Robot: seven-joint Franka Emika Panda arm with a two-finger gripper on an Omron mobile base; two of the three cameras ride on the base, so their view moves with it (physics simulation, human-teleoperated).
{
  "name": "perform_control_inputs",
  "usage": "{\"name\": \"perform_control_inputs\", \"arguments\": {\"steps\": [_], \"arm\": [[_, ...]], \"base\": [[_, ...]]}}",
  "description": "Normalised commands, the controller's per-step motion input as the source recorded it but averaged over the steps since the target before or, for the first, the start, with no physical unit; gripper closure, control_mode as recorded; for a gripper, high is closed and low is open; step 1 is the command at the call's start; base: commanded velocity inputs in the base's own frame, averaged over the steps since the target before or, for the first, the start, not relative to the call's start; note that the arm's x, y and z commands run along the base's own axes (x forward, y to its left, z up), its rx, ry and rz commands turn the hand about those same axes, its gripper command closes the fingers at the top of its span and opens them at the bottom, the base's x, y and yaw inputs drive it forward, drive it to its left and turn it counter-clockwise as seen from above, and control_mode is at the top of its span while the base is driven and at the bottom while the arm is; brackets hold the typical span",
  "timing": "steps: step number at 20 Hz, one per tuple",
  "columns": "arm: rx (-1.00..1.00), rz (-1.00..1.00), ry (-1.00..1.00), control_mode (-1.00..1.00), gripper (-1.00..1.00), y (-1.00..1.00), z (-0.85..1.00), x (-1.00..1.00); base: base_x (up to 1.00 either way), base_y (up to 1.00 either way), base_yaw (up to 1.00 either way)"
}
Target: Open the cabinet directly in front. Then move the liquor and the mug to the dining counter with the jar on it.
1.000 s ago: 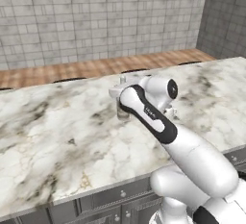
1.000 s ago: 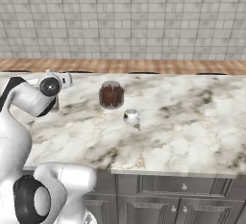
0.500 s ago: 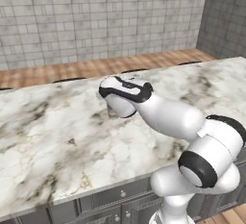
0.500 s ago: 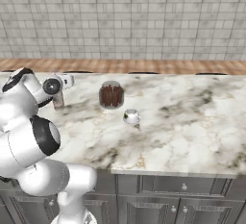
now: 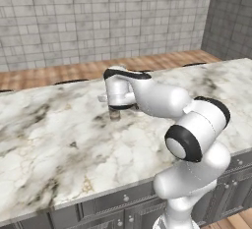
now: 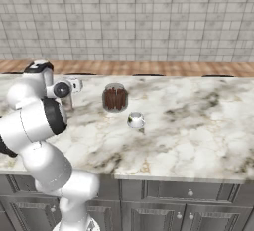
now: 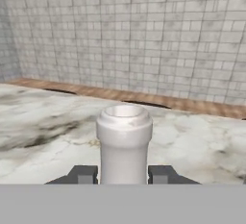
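My end effector [image 7: 124, 174] is clenched on the liquor [image 7: 124, 143]; a finger sits at each side of its pale neck, at 9 and 3 o'clock. The bottle stands upright, its base at or just above the tabletop [image 5: 59, 139] of the dining counter; contact I cannot confirm. From the right base view, the jar [image 6: 115, 97] stands near at 3 o'clock from my end effector, the mug [image 6: 135, 120] at 4 o'clock. Step in hand: placing the liquor. Next move calls for settling it, releasing, and withdrawing upward without tipping it.

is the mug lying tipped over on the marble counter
No, in the right base view the mug stands upright on the dining counter, just in front of the jar.
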Motion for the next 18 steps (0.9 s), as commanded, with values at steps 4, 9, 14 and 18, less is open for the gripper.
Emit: {"name": "perform_control_inputs", "arguments": {"steps": [4, 9, 14, 18], "arm": [[0.09, 0.0, 0.0, -1.0, 1.0, -0.37, -0.47, 0.07], [0.0, 0.0, 0.0, -1.0, 1.0, -0.06, -0.28, 0.01], [-0.04, 0.02, 0.0, -1.0, 1.0, 0.01, -0.19, 0.04], [0.0, 0.0, 0.0, -1.0, 1.0, 0.0, 0.0, 0.0]], "base": [[0.0, 0.0, 0.0], [0.0, 0.0, 0.0], [0.0, 0.0, 0.0], [0.0, 0.0, 0.0]]}}
